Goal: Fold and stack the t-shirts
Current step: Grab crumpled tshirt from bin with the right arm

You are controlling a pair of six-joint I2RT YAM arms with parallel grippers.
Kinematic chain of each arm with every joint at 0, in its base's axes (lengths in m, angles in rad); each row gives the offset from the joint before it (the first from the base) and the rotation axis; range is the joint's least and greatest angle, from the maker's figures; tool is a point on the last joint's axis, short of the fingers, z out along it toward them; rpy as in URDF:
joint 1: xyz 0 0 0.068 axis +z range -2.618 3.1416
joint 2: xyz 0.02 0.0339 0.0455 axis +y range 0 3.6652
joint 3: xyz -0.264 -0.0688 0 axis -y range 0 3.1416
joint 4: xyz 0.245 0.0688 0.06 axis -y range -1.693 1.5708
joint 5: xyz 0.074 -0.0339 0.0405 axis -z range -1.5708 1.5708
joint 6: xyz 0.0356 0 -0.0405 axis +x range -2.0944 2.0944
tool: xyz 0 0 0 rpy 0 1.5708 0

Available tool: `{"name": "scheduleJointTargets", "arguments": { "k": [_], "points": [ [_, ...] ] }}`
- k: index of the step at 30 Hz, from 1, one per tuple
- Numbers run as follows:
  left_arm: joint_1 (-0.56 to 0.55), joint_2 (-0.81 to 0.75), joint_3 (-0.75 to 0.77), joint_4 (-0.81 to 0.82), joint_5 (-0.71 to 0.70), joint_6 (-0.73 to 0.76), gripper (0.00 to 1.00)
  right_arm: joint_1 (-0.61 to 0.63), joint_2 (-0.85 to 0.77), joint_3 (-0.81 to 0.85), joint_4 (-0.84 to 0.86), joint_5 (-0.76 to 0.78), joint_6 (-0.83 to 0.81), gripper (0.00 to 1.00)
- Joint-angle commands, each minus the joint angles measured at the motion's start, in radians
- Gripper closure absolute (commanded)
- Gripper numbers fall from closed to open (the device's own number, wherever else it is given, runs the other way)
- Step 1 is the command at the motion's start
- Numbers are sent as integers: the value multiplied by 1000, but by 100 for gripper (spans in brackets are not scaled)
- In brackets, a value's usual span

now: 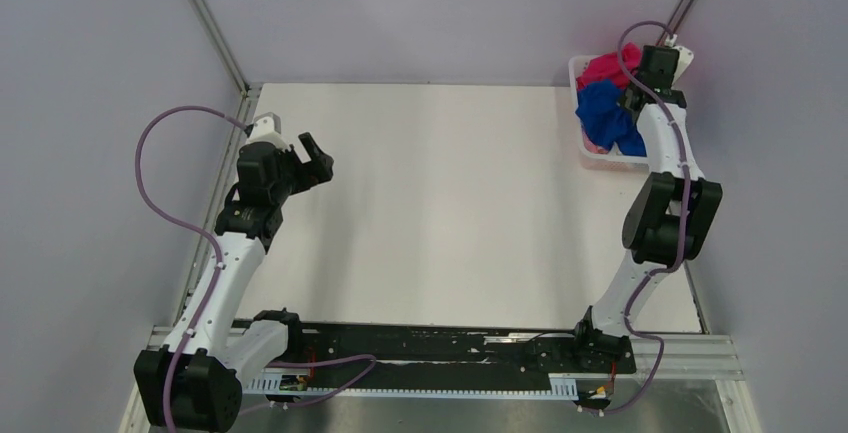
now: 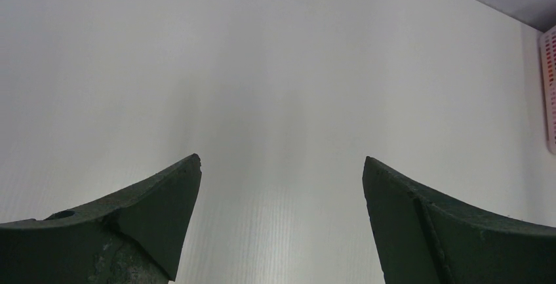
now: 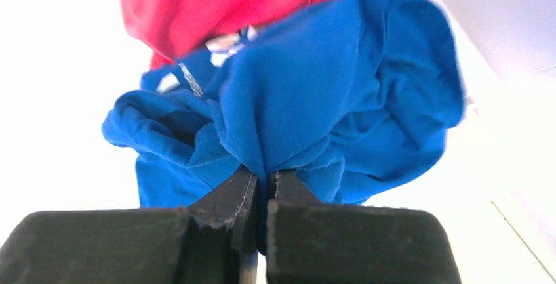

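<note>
While in basket (image 1: 612, 162), blue shirt (image 1: 605, 118), pink shirt (image 1: 603, 70).

The blue t-shirt (image 3: 341, 100) is soft matt cloth, the right fingers (image 3: 226, 208) rough.

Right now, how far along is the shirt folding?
Done: nothing folded or stacked yet; the blue t-shirt and pink t-shirt sit bunched in the basket. In hand: the right pincer is shut on a fold of the blue one; the left pincer hangs open over the table. Left: lift each out, fold, stack.
</note>
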Motion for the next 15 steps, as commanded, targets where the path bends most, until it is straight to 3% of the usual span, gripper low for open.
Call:
{"name": "scheduleJointTargets", "arguments": {
  "k": [1,7,10,15],
  "points": [
    [2,-2,-2,48,13,-1,0,-5,-238,43,59,56,-50,100],
    [2,-15,-2,39,17,-7,0,-6,-390,60,188,-19,-118,100],
    [2,-24,-5,33,19,-11,0,-6,-405,145,217,-32,-147,100],
    [2,-45,-7,33,17,-13,0,-4,-397,285,208,-258,-113,100]
  ]
}}
